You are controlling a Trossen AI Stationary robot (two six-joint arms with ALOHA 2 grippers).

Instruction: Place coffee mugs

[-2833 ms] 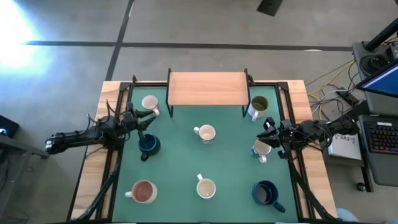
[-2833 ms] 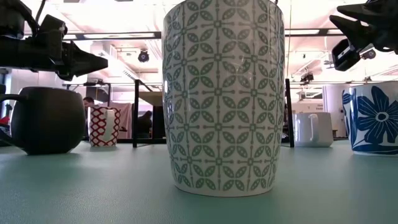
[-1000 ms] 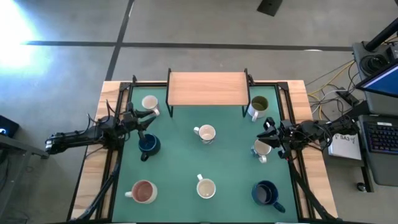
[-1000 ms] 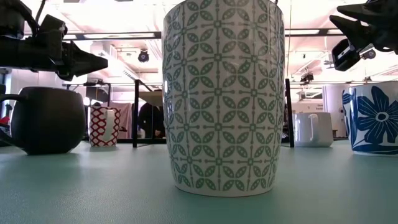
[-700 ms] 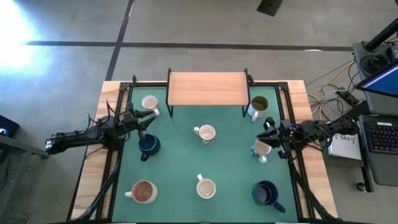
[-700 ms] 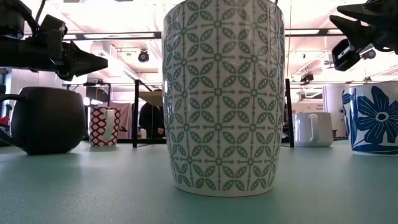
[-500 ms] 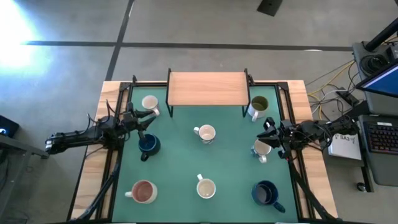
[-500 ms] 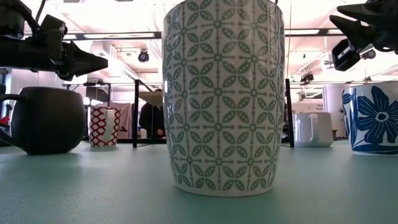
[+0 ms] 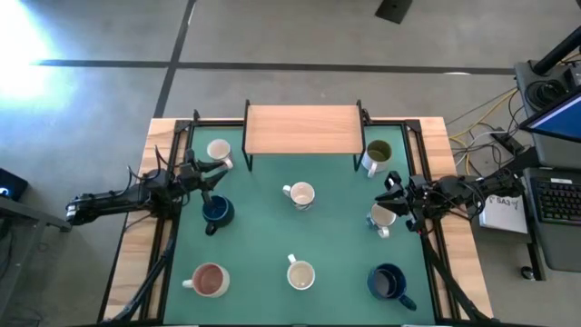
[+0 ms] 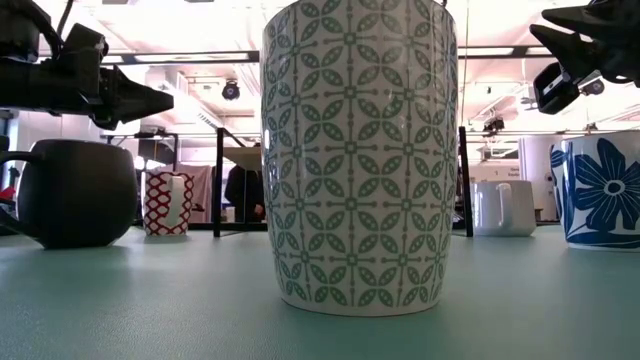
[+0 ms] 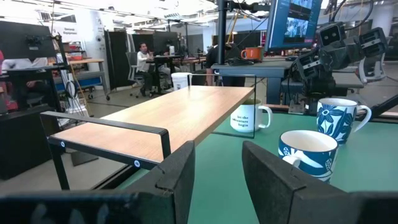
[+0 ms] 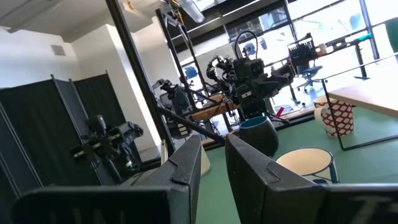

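Nothing on the bench has shifted since the earlier frames; only a dark-clad person [image 10: 240,192] in the room beyond now stands behind the far rack. Both arms lie low and stretched inward from the side rails; the left end effector [image 9: 207,181] hangs at the left edge between a cream mug [image 9: 218,151] at the far left and a dark blue mug [image 9: 215,211], fingers [image 11: 177,177] spread with nothing between them; the right end effector [image 9: 392,193] sits at the right edge just beside a white mug with blue flowers [image 9: 381,218], its fingers [image 12: 186,163] apart by a narrow gap and pinching nothing. Green matting [image 9: 336,245] covers the bench, with bare wood strips at the sides; a wooden shelf [image 9: 301,129] on a black frame stands at the far middle. An olive-lined mug [image 9: 376,154] sits by the shelf's right leg, with lettering too small to read; a white mug [image 9: 300,195] stands at centre, a leaf-patterned mug [image 10: 358,155] near middle, a pink-lined mug [image 9: 208,280] near left, another dark blue mug [image 9: 388,282] near right. Grey concrete floor [image 9: 272,45] lies beyond; a keyboard [image 9: 556,195] and cables sit off to the right.
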